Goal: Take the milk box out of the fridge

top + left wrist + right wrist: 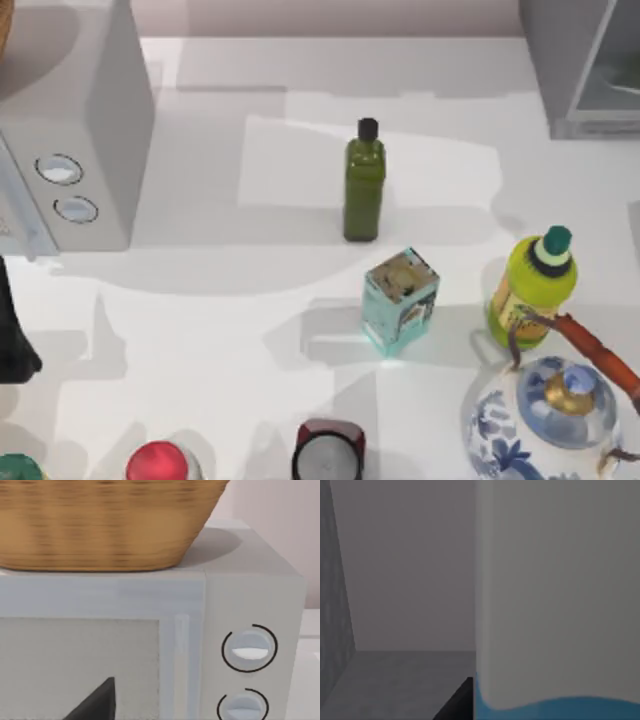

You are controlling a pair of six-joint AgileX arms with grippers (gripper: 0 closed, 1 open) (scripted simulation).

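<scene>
- Nearest the camera in the top view, along the bottom edge from left to right: a green cap (17, 468), a red-capped bottle (158, 462), a dark red-rimmed can (328, 452) and a blue-and-white teapot (548, 420) with a reddish handle.
- At the left edge of the top view a dark piece of the left arm (14, 345) stands just below the white appliance (75, 120); whether the left gripper's fingers are apart or together cannot be told.
- The white appliance fills the upper left, its two round dials (67, 188) facing the camera; in the left wrist view a woven basket (105, 522) sits on top of it.
- The white table (200, 330) is bare and pale, crossed by soft grey shadows; a pinkish wall (330, 15) runs along the top of the frame.
- In the upper middle a dark green bottle (364, 182) stands upright, with a small teal box (401, 299) below and to its right, apart from it.
- At right a yellow-green bottle (533, 286) stands just above the teapot.
- In the upper right corner stands the grey fridge (585, 65) with its pale glassy panel.
- The right wrist view looks into a dim grey interior where the milk box (555, 605) stands very close, white above and blue low down, on the grey floor; a dark finger (457, 702) lies just beside it, and whether the right gripper is apart or clamped cannot be told.
</scene>
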